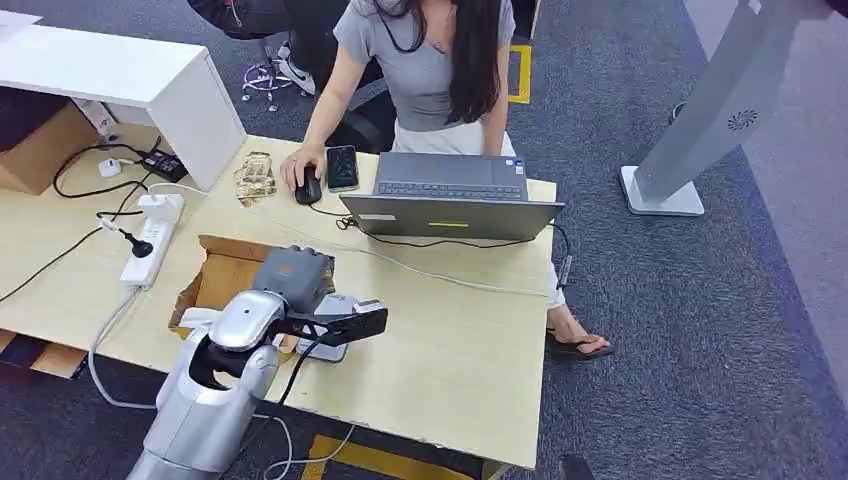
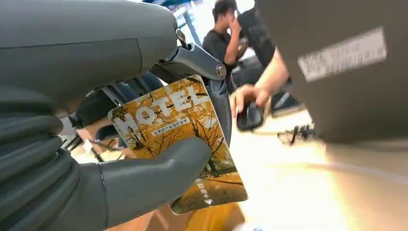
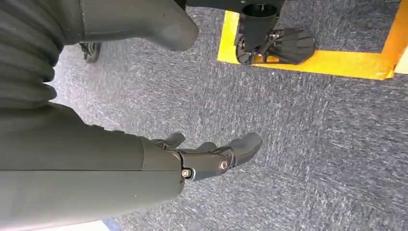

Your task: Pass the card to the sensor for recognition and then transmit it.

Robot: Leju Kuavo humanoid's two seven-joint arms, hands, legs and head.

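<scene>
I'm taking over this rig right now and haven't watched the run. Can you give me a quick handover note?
Left hand: grips the hotel card between thumb and fingers, above the desk near the cardboard box.
Right hand: holds nothing, fingers apart, hanging over the carpet.
Done: card picked up.
Left: present it to the sensor, which I cannot make out for sure, then pass it on. A person works at the laptop opposite.

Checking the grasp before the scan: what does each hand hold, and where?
The left hand pinches the hotel card across its middle, thumb on its printed face. The right hand holds nothing.
</scene>
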